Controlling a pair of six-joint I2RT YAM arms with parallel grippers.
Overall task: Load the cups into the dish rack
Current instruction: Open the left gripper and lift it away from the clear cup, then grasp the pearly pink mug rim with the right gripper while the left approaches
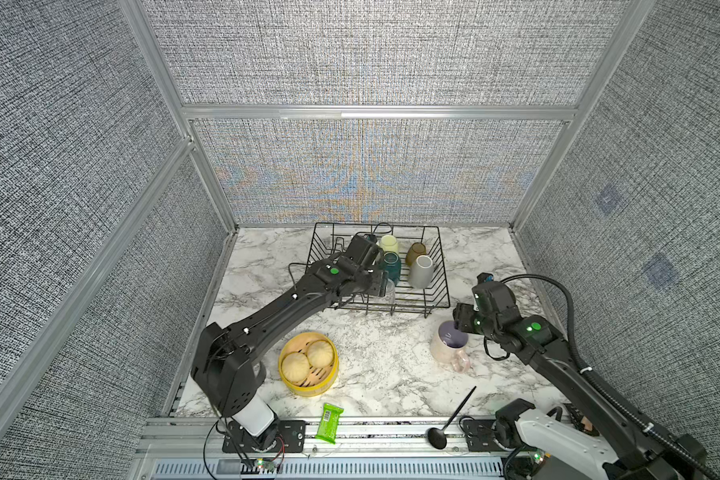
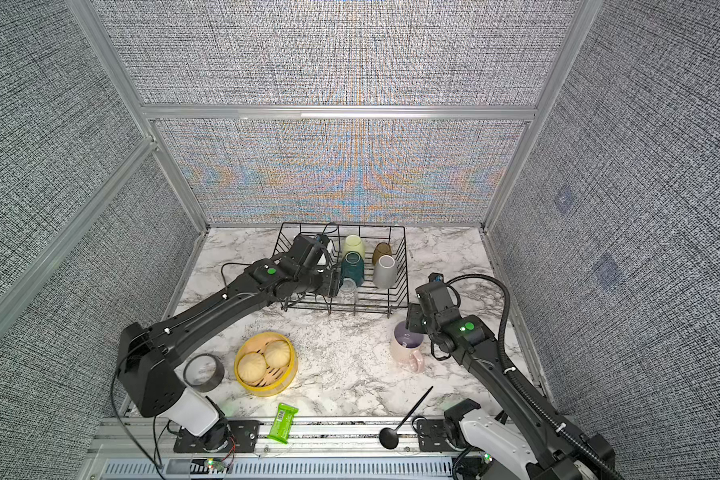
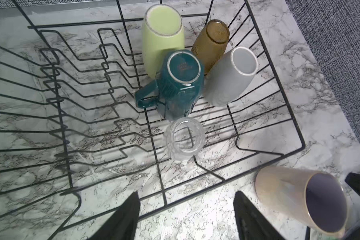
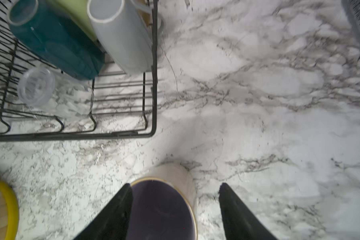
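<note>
The marble table (image 1: 391,374) fills the booth floor. The left gripper (image 3: 186,193) hangs over the dish rack (image 3: 278,79), at its near edge, with jaws apart and empty. In the rack's right part are the pale green mug (image 3: 162,35), dark teal mug (image 3: 179,83), clear glass (image 3: 184,139), amber tumbler (image 3: 212,41) and grey-white mug (image 3: 229,79). Right of the rack, the right gripper (image 4: 176,184) has its jaws apart over the mouth of the upright pink mug (image 1: 447,345).

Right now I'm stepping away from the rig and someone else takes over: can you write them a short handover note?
Left gripper: open, empty, above the near edge of the rack.
Right gripper: open, over the pink mug, not gripping it.
Done: green mug, teal mug, grey mug, amber glass and clear glass sit in the rack.
Left: the pink mug stands upright on the table, outside the rack; load it.
</note>
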